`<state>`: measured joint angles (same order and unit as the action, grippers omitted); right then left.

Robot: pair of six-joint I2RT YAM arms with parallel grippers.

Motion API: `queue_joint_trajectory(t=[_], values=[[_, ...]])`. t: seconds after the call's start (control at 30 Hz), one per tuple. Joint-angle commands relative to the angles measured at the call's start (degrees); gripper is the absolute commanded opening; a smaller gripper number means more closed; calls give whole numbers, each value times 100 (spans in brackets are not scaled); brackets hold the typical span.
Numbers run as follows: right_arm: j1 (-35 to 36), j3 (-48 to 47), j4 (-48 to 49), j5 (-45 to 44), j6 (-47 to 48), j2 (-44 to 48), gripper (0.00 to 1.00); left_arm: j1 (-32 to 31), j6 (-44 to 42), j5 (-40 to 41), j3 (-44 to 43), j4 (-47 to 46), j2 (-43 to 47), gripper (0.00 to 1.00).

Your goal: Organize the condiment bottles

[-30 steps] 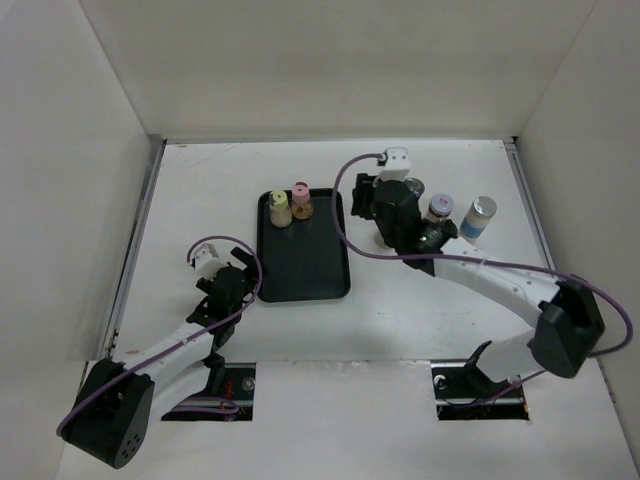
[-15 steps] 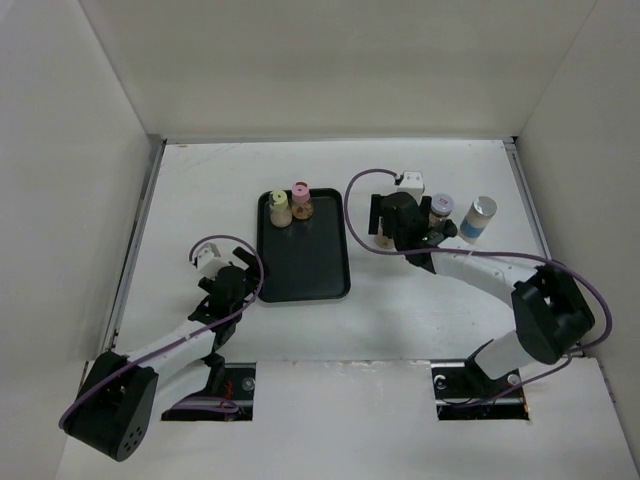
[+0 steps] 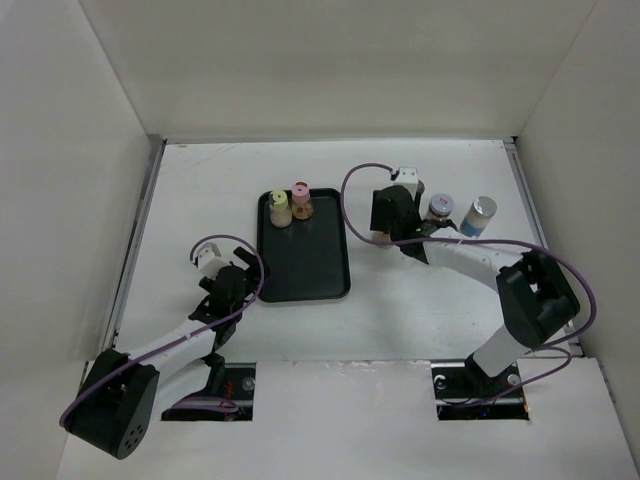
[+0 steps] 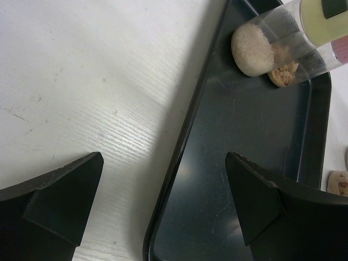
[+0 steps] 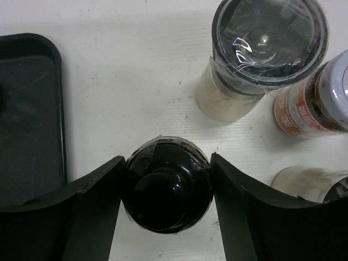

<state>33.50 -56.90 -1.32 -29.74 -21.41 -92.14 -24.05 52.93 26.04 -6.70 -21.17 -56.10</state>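
Overall level: bright and even in the top view; the white table (image 3: 200, 190) is rendered nearly without texture.
Source: light is cast from above, and a soft dark band is thrown on the table along the rim of the tray (image 4: 234, 125) in the left wrist view.
Glare: a pale sheen is seen on the tray floor; small highlights are carried by the black-capped bottle (image 5: 168, 196) and the clear-lidded jar (image 5: 269, 38).
Focus: the table grain is sharp; the left gripper (image 4: 163, 157) and right gripper (image 5: 167, 160) are rendered soft and featureless — underexposed black.
Distortion: bottles at the edges of the wrist views are seen leaning outward.
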Motion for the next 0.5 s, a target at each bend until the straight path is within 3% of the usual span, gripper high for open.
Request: queue_joint_trajectory(t=[0.0,0.13,0.47], values=[[161,-496,369,-155,49,521,52,-24,-46,-38,-86,-256,11,100],[346,-1093,589,90,251,286,52,-25,-63,-38,-86,-256,-33,100],[759,-3088,660,486,488,-1647,52,-16,-81,-12,-60,-247,81,100]])
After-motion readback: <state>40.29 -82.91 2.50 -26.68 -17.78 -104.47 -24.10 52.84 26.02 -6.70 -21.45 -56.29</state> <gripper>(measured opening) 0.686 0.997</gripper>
